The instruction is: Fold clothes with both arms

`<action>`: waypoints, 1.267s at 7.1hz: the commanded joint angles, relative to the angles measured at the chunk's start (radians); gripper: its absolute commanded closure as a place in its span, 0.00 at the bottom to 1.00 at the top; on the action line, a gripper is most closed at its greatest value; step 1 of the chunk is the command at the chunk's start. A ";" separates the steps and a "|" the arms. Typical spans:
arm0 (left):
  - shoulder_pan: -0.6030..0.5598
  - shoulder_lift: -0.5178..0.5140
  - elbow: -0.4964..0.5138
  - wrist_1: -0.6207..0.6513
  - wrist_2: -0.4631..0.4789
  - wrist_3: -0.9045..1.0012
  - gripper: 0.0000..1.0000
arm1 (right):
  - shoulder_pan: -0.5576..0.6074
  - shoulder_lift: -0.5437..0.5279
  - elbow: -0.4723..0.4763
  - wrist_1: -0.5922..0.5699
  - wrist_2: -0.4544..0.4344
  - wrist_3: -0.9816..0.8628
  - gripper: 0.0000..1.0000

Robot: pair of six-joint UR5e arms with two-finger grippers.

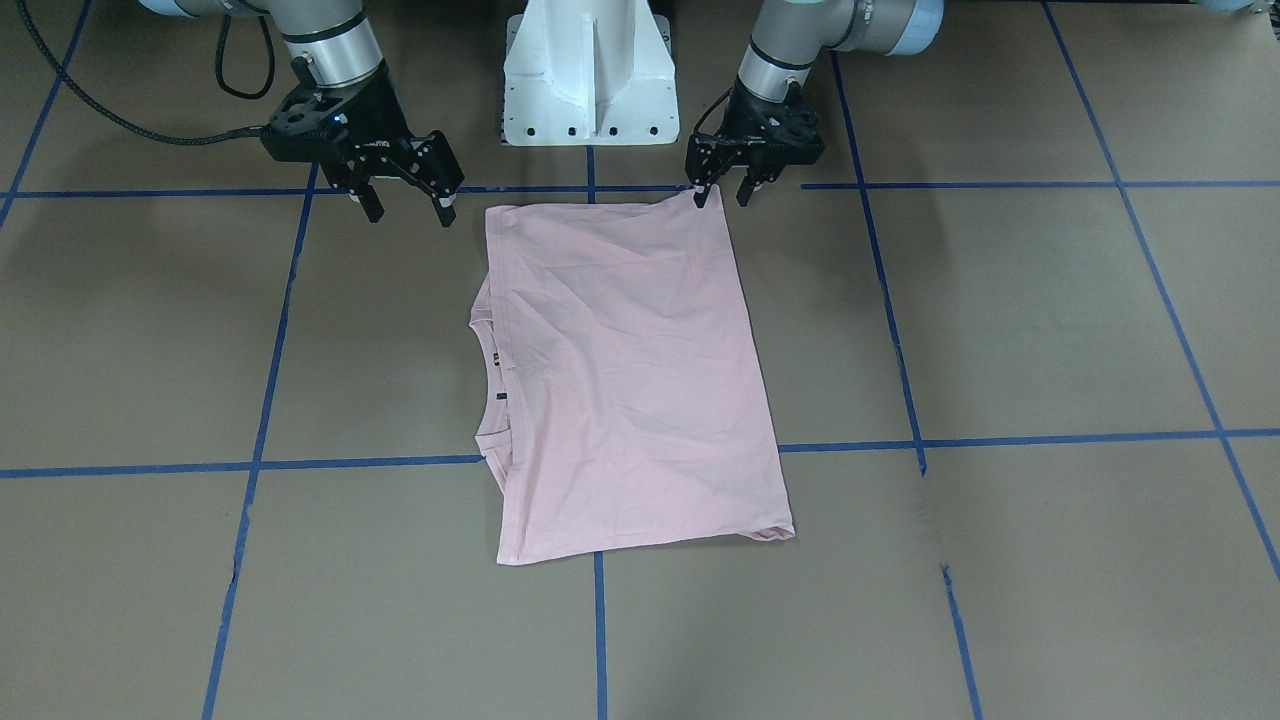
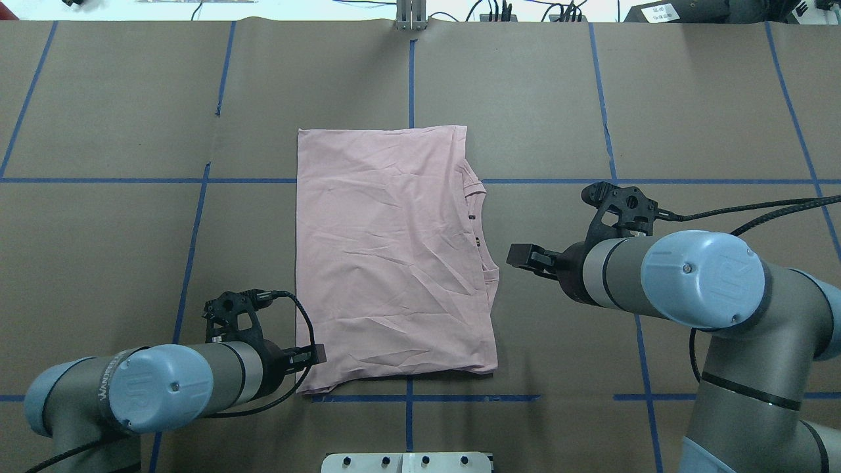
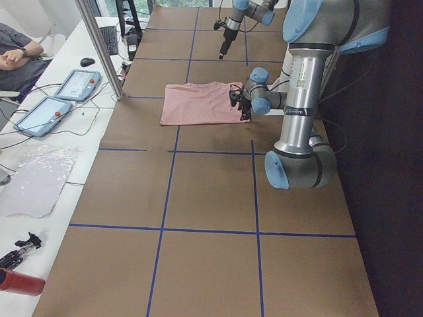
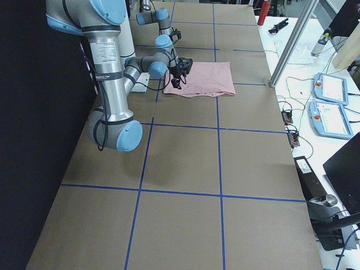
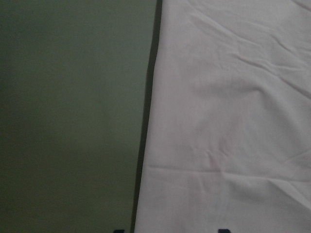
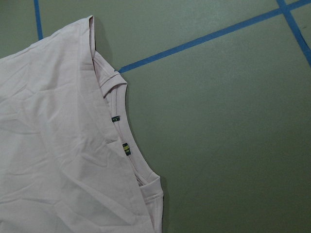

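Left end effector (image 1: 723,192), jaws apart, sits at a corner of the T-shirt (image 1: 620,370) — right end effector (image 1: 408,205) hovers spread nearby. The garment is already folded to a rectangle; halving likely remains.

Brown paper covers the table (image 3: 211,198), gridded with blue tape (image 3: 165,228). From the left end, a white bench (image 3: 59,135) runs along nine o'clock, with pendants (image 3: 76,84) at ten and an aluminium post (image 3: 99,46) at eleven.

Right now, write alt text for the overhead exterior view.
A pale pink T-shirt lies folded into a rectangle on a brown table with blue tape lines, collar on its right edge. The left gripper is at its near left corner; the right gripper hovers beside the collar, clear of the fabric.
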 commanded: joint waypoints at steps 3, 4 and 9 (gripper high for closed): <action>0.026 -0.024 0.038 0.001 -0.003 0.007 0.37 | 0.004 0.000 -0.001 -0.001 0.000 0.000 0.01; 0.032 -0.022 0.036 0.001 -0.003 0.007 0.38 | 0.004 -0.001 -0.001 -0.001 0.000 0.000 0.01; 0.038 -0.019 0.038 0.001 -0.002 0.006 0.57 | 0.004 -0.003 -0.001 -0.004 0.000 0.000 0.01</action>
